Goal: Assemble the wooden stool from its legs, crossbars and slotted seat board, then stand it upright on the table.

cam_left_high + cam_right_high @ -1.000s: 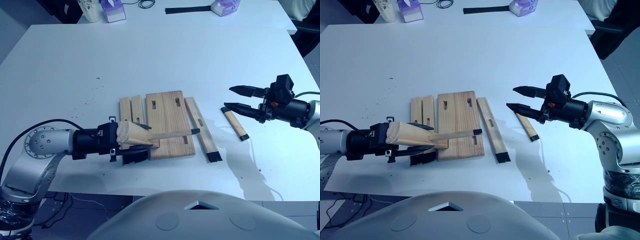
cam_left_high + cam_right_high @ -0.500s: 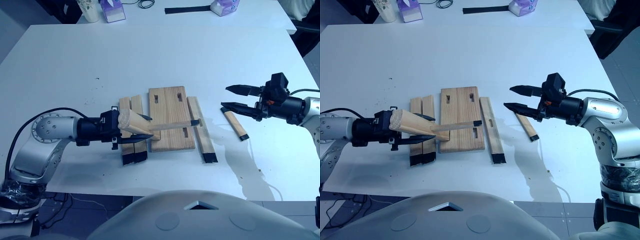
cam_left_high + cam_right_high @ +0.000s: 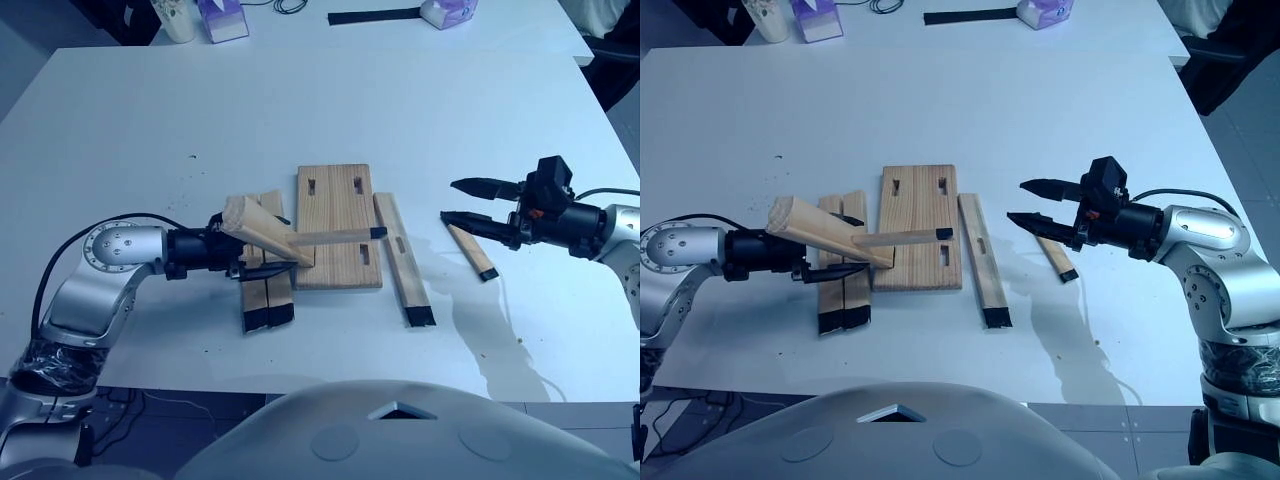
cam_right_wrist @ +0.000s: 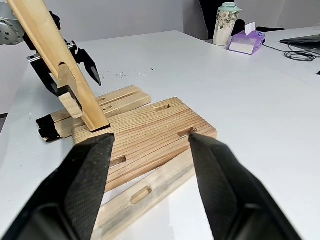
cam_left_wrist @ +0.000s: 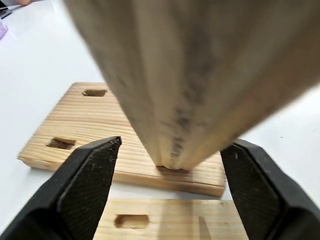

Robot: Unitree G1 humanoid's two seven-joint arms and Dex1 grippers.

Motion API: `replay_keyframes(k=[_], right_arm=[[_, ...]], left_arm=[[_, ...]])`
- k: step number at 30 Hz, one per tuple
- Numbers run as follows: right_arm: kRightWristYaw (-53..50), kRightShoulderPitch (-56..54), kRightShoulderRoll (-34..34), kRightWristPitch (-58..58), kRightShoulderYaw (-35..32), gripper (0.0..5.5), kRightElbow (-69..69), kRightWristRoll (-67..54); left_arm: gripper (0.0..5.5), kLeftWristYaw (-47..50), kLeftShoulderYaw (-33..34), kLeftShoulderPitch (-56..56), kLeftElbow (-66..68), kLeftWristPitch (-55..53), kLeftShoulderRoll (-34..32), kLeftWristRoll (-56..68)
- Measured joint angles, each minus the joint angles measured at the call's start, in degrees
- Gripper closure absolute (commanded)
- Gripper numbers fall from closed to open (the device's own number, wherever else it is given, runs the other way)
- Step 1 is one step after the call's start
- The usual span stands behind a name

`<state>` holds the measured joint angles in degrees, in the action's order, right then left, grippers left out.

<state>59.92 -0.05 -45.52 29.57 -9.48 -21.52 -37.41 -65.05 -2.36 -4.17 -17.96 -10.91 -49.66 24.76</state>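
White table [image 3: 400, 110]; far edge: patterned cup [image 3: 178, 15], purple tissue box [image 3: 222, 18], black strip [image 3: 376, 16], tissue pack [image 3: 447, 12].

Desk [image 3: 300, 100] white. Seat board [image 3: 335, 212] pale wood, straight grain. Legs [image 3: 402, 258] pale wood, black end caps. Right hand [image 3: 448, 200] black.

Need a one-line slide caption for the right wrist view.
Open right hand faces the slotted seat board; beyond it, the left hand is open around a leg with a crossbar attached.

White table [image 3: 300, 110], second table [image 3: 500, 28] behind, grey floor [image 3: 1248, 140]
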Motion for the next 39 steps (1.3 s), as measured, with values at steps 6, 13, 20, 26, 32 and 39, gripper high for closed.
replay_keyframes(k=[6,13,20,26,32,39], right_arm=[[-0.5,3.4,0.0,-0.2,-1.3,2.76,-1.4,0.0],[-3.1,9.3,0.3,-0.4,-6.1,2.76,-5.1,-0.1],[-6.0,10.7,2.3,-1.1,-6.2,2.76,-6.1,0.2],[-7.2,10.7,2.6,-1.4,-6.3,2.76,-6.4,0.3],[-9.2,12.8,4.2,-2.2,-6.2,2.76,-7.5,0.6],[-10.7,13.1,5.0,-2.5,-5.1,2.76,-7.9,1.5]], left_arm=[[1.95,2.8,7.1,-10.9,-0.4,-2.2,-1.1,0.0],[1.95,17.9,13.5,-19.1,-9.8,-16.0,5.1,3.8],[1.95,30.8,10.0,-17.9,-15.2,-29.5,10.0,4.1],[1.95,32.8,9.6,-17.8,-15.0,-31.0,7.7,-0.7],[1.95,27.7,7.5,-16.6,-12.8,-25.9,0.9,-5.3],[1.95,22.5,6.8,-9.5,0.3,-21.5,-4.1,-10.2]])
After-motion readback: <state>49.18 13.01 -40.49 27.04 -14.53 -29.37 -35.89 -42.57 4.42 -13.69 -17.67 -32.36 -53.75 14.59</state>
